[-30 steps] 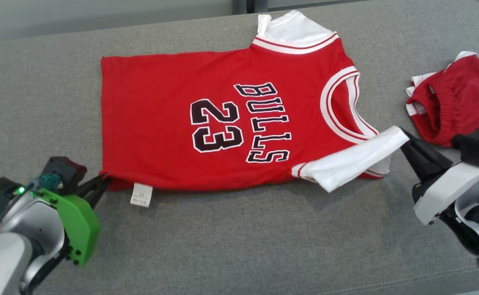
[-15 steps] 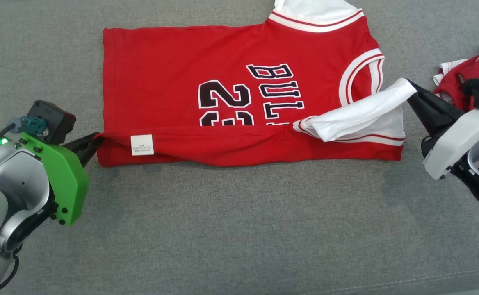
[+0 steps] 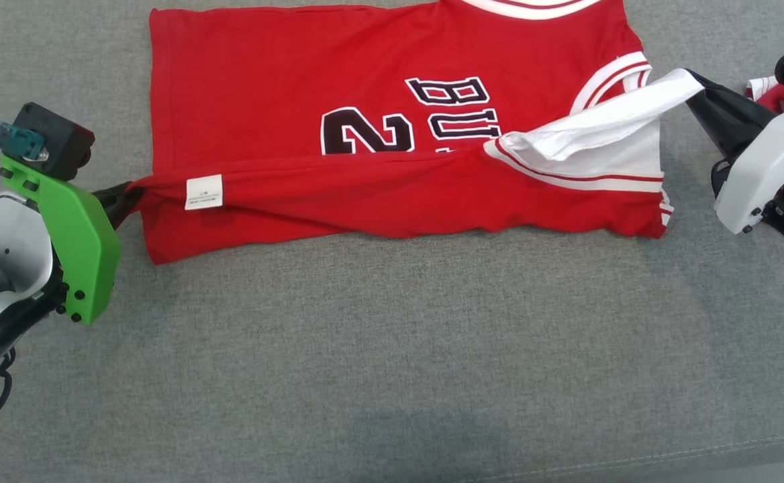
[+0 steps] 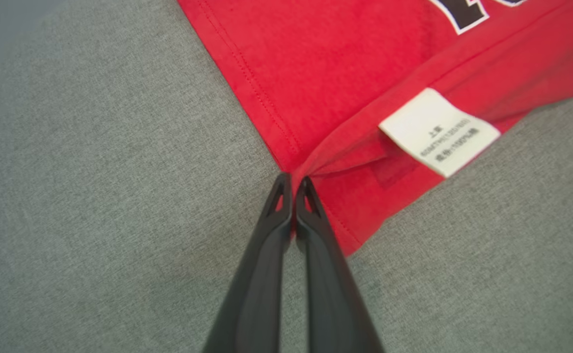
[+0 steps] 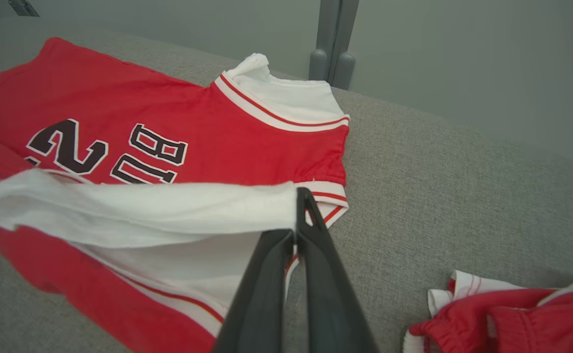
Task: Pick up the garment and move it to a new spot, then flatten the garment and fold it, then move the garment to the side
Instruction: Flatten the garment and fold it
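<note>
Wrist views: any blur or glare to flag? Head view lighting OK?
Left wrist view: the label print is smeared and the left gripper looks soft, though the stitching on the jersey reads fine. Right wrist view: the near white sleeve is blurred, the number print sharper. Head view: even light, no glare, a faint shadow on the cushion near the bottom.
</note>
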